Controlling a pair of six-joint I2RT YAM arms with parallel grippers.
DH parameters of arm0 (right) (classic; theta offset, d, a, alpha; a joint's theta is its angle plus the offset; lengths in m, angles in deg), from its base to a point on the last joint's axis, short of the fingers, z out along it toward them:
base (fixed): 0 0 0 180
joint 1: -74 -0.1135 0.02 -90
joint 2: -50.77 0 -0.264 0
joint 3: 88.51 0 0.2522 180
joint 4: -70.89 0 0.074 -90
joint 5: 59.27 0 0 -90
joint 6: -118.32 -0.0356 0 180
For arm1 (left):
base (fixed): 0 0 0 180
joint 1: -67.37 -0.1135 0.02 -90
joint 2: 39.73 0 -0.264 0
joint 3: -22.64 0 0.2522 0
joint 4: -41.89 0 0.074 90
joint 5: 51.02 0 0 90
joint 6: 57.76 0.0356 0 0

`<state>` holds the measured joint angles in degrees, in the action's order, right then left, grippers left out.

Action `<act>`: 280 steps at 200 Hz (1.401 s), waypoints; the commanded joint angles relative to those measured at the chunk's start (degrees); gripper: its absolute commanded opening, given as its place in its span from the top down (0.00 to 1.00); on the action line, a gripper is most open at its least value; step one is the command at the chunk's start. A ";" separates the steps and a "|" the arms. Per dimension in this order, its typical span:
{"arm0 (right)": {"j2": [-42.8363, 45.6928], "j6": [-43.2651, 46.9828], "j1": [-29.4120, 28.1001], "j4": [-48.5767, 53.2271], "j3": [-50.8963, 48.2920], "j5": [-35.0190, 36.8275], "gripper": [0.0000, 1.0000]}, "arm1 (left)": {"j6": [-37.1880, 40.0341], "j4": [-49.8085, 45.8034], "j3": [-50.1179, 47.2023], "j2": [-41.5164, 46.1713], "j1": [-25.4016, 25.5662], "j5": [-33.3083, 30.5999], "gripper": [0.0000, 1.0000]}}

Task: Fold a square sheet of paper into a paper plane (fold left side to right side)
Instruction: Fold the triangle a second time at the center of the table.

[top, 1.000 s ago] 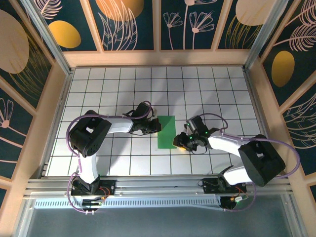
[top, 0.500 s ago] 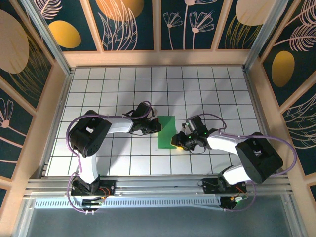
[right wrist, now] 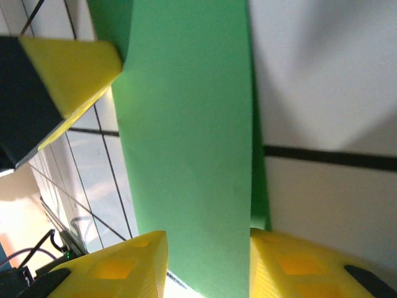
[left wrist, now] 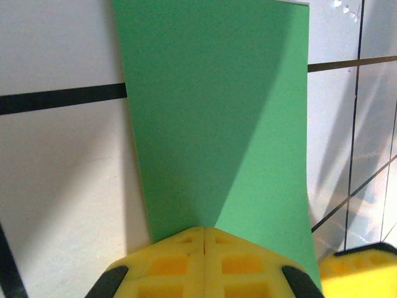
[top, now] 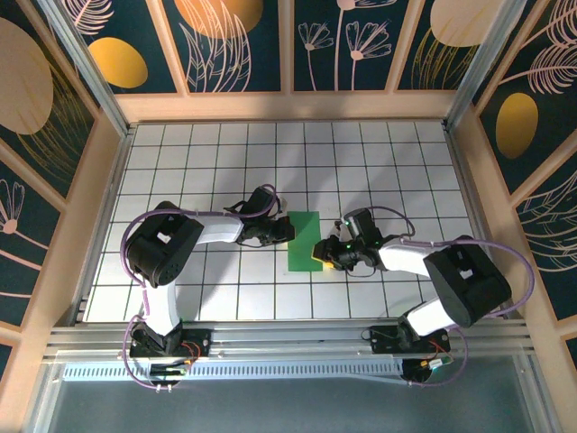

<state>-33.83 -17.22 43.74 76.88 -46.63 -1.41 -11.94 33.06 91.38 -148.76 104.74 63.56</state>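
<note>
We see the white tiled table [top: 379, 162] across the middle of the overhead view, with the left arm [top: 162, 248] reaching in from the lower left and the right arm [top: 460, 284] from the lower right. Between them, just right of the frame's center, lies the sheet [top: 304, 236]. It is plain bright green and flat on the tiles, an upright rectangle taller than it is wide, with straight edges and a slight lean to the left toward its bottom. The left claw [top: 287, 233] meets the sheet's left edge near the top, and the right claw [top: 323, 257] sits at its lower right corner. In the left wrist view the sheet [left wrist: 214, 112] runs from the bottom center to the top of the frame. It is smooth and unmarked, with a darker wedge of shadow over its middle. The left claw [left wrist: 203, 239] has its yellow fingers pressed together, tips at the sheet's near edge; we cannot tell whether paper is caught between them. In the right wrist view the sheet [right wrist: 186, 143] rises as a green band, and a thin second layer shows along its lower right edge. The right claw [right wrist: 208, 261] stands spread, one yellow finger on each side of the band.
</note>
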 commanded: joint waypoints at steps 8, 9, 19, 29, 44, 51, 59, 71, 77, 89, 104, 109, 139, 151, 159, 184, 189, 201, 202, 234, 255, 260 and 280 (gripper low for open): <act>-2.37 1.46 2.31 -3.32 2.18 -2.10 0.63 | 0.91 -1.50 0.21 -1.44 0.60 -1.46 1.00; -2.44 1.49 2.40 -3.36 2.23 -2.16 0.63 | 0.88 -1.50 0.21 -1.44 0.60 -1.46 1.00; -3.22 1.74 3.03 -4.02 2.66 -2.38 0.63 | 0.93 -1.50 0.31 -1.44 0.65 -1.46 1.00; -3.83 1.80 3.61 -4.78 2.98 -2.56 0.63 | 0.91 -1.42 0.37 -1.40 0.69 -1.46 1.00; -4.90 1.74 4.23 -6.46 3.45 -3.63 0.63 | 0.88 -1.41 0.38 -1.43 0.76 -1.45 1.00; -5.50 1.73 4.41 -6.96 3.77 -4.03 0.63 | 0.89 -1.41 0.39 -1.43 0.78 -1.38 1.00; -6.17 1.85 4.59 -7.08 4.29 -4.16 0.64 | 0.90 -1.41 0.39 -1.52 0.78 -1.38 1.00; -7.12 2.17 4.81 -7.13 4.93 -4.33 0.64 | 0.91 -1.40 0.41 -1.59 0.78 -1.38 1.00; -7.47 2.22 4.93 -7.25 5.21 -4.46 0.64 | 0.90 -1.38 0.44 -1.54 0.78 -1.29 1.00; -8.33 2.62 5.07 -7.41 5.84 -4.44 0.65 | 0.98 -1.46 0.44 -1.53 0.78 -1.37 1.00; -9.40 3.54 5.30 -6.71 6.96 -4.20 0.66 | 1.03 -1.41 0.41 -1.50 0.76 -1.40 1.00; -9.84 3.77 5.26 -6.50 7.38 -4.16 0.66 | 1.10 -1.41 0.44 -1.53 0.82 -1.38 1.00; -11.82 4.91 5.68 -6.20 9.05 -4.07 0.70 | 1.09 -1.41 0.44 -1.45 0.79 -1.46 1.00; -12.62 5.10 5.85 -6.23 9.32 -4.07 0.71 | 1.07 -1.41 0.48 -1.27 0.85 -1.55 1.00; -13.06 5.32 5.98 -6.18 9.41 -4.07 0.72 | 1.10 -1.41 0.47 -1.20 0.79 -1.71 1.00; -13.51 5.86 6.00 -5.69 9.26 -3.81 0.76 | 1.16 -1.26 0.41 -0.56 0.85 -1.90 1.00; -13.45 5.97 6.07 -5.59 9.19 -3.72 0.78 | 1.16 -1.16 0.35 -0.35 0.82 -1.98 0.99; -13.24 6.08 6.07 -5.42 9.06 -3.54 0.82 | 1.15 -0.68 0.22 0.35 0.82 -2.21 0.96; -13.28 6.12 6.04 -5.42 9.06 -3.54 0.83 | 1.13 -0.65 0.17 0.46 0.84 -2.23 0.96; -11.99 6.08 6.13 -4.51 9.06 -3.59 0.95 | 1.23 1.46 -1.08 4.73 0.84 -3.23 0.87; -10.55 5.65 6.08 -3.60 9.31 -3.47 0.99 | 2.68 1.24 -2.38 9.21 0.87 -5.65 0.81; -10.28 5.40 6.08 -3.36 9.37 -3.46 0.99 | 3.28 0.95 -2.70 10.40 0.87 -6.33 0.80; -9.19 4.17 5.98 -2.82 9.61 -3.54 0.99 | 6.65 -1.02 -4.21 15.77 1.48 -9.44 0.75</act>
<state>-45.82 -12.28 49.49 72.31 -38.24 -5.17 -9.95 32.99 88.76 -139.78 105.39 58.59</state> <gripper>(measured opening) 0.054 0.224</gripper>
